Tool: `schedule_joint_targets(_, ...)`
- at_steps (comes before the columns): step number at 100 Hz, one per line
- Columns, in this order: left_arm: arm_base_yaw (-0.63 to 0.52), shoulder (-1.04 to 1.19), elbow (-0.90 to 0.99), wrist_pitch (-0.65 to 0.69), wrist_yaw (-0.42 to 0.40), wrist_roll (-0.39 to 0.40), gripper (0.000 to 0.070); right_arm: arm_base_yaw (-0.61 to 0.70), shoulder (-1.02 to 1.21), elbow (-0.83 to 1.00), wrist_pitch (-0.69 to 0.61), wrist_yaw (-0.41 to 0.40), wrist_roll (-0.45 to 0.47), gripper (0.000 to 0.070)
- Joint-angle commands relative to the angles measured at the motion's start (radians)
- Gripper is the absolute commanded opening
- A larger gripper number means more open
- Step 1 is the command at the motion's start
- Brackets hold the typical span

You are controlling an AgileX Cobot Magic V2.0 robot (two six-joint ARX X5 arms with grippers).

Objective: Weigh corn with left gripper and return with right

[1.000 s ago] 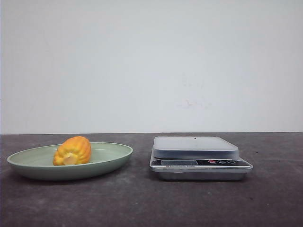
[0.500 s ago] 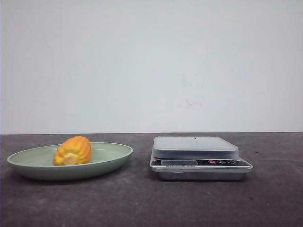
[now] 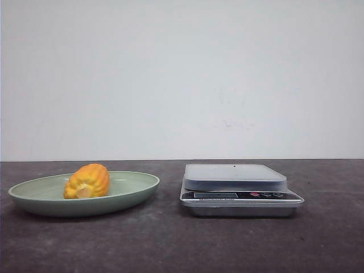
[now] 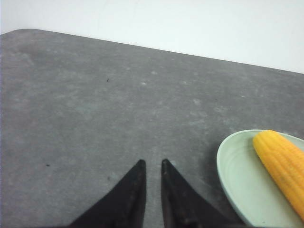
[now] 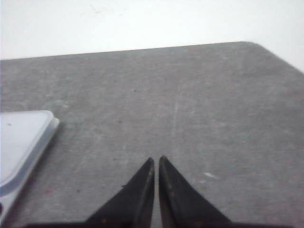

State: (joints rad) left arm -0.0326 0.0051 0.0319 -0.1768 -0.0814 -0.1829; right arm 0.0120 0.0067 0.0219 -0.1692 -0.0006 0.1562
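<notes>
The corn (image 3: 87,182) is a stubby orange-yellow cob piece lying on a pale green plate (image 3: 133,185) at the left of the table, its pale cut end towards the front. It also shows in the left wrist view (image 4: 283,166), on the plate (image 4: 237,178). My left gripper (image 4: 152,162) hovers over bare table beside the plate, its fingers a narrow gap apart and empty. My right gripper (image 5: 156,158) is over bare table to the right of the scale, fingers nearly touching and empty. Neither arm shows in the front view.
A silver kitchen scale (image 3: 234,176) with a flat pale platform stands right of the plate; its corner shows in the right wrist view (image 5: 21,137). The dark grey table (image 3: 170,239) ends at a white wall behind.
</notes>
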Motion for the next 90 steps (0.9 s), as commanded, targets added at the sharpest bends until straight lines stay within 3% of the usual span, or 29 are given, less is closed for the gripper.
schedule_joint_targets(1, 0.002, -0.002, -0.003, 0.026, 0.009, -0.105, 0.0011, 0.001, -0.002, 0.026, 0.01, -0.002, 0.082, 0.0004)
schedule_joint_targets(9, -0.002, 0.007, 0.032, 0.057, 0.011, -0.179, 0.0013, 0.001, 0.023, 0.08, 0.011, 0.001, 0.142, 0.0004)
schedule_joint_targets(30, -0.003, 0.163, 0.243, 0.071, 0.011, -0.178, 0.0013, 0.001, 0.238, 0.296, 0.007, -0.005, 0.149, 0.0004)
schedule_joint_targets(51, -0.003, 0.4, 0.511, 0.021, 0.035, -0.137, 0.003, 0.001, 0.485, 0.53, -0.061, -0.06, 0.091, 0.0012)
schedule_joint_targets(56, -0.003, 0.441, 0.562, 0.0, 0.046, -0.122, 0.0116, 0.001, 0.523, 0.572, -0.081, -0.06, 0.091, 0.0092)
schedule_joint_targets(65, -0.003, 0.491, 0.623, -0.022, 0.072, -0.117, 0.0395, 0.001, 0.571, 0.627, -0.107, -0.064, 0.09, 0.0384)
schedule_joint_targets(70, -0.006, 0.504, 0.639, -0.021, 0.096, -0.116, 0.0462, 0.001, 0.587, 0.649, -0.121, -0.068, 0.089, 0.0499)
schedule_joint_targets(90, -0.037, 0.55, 0.681, -0.047, 0.144, -0.116, 0.0466, 0.015, 0.599, 0.697, -0.155, -0.151, 0.07, 0.0518)
